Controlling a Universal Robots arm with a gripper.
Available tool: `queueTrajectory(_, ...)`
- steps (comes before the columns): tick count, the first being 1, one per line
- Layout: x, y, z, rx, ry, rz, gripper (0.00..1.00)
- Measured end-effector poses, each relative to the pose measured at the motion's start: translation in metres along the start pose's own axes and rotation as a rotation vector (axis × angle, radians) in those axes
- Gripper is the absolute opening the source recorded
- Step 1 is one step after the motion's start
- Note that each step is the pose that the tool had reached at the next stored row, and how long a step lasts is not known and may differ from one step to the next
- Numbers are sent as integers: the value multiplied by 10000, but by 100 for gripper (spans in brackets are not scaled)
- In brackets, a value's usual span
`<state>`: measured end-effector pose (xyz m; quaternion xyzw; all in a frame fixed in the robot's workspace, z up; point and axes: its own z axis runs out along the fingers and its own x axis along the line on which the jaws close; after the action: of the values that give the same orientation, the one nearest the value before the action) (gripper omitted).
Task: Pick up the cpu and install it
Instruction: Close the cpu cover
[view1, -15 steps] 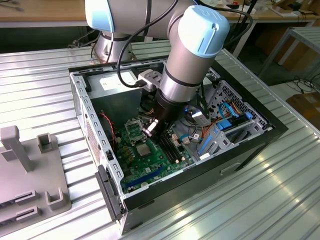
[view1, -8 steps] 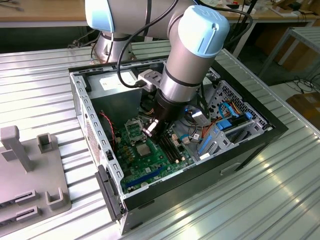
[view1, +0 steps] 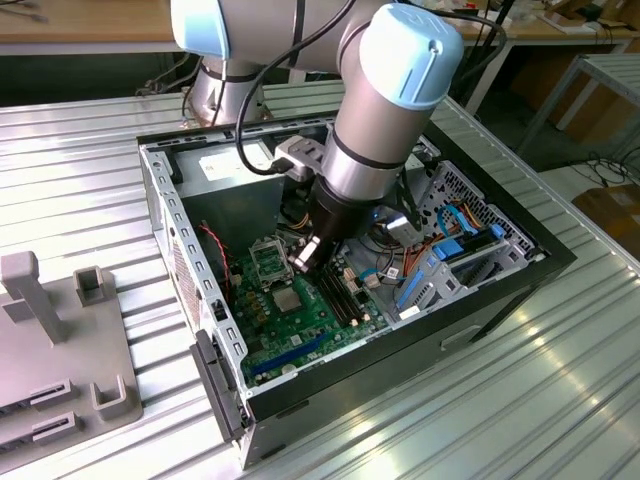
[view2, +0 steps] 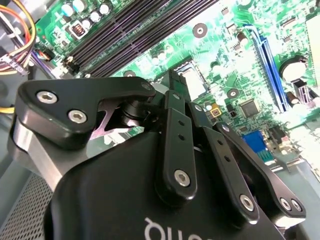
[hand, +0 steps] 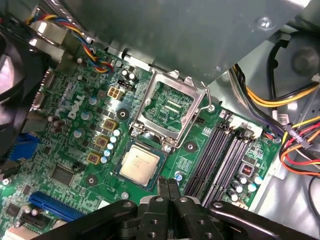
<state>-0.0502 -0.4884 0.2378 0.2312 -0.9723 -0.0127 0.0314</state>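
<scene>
The cpu (hand: 141, 162), a small square chip with a pale silver-grey top, lies flat in the socket seat on the green motherboard (hand: 75, 150). It also shows in the exterior view as the cpu (view1: 286, 298). The socket's silver metal frame (hand: 172, 107) is swung open beside it. My gripper (hand: 168, 181) hovers just off one edge of the chip, its two black fingers pressed together with nothing between them. From outside, the gripper (view1: 303, 255) hangs inside the open computer case above the board. The second wrist view shows the gripper (view2: 175, 80) over the board.
The black memory slots (hand: 220, 155) run close beside the gripper. Bundles of orange, yellow and red cables (hand: 295, 145) lie past them. The case walls (view1: 170, 230) surround the board. A grey fixture (view1: 60, 340) stands on the metal table at the exterior view's left.
</scene>
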Motion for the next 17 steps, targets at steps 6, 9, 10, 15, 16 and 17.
queueTrajectory(6, -21, -9, -21, -695, -336, -144, 11)
queueTrajectory(9, -61, -28, -25, -1127, -506, -213, 11)
queueTrajectory(10, -82, -37, -24, -1158, -508, -223, 11)
queueTrajectory(15, -111, -49, -10, -1168, -421, -1056, 11)
queueTrajectory(16, -111, -49, -8, -1168, -406, -1229, 11)
queueTrajectory(17, -111, -49, -5, -1168, -390, -1442, 11)
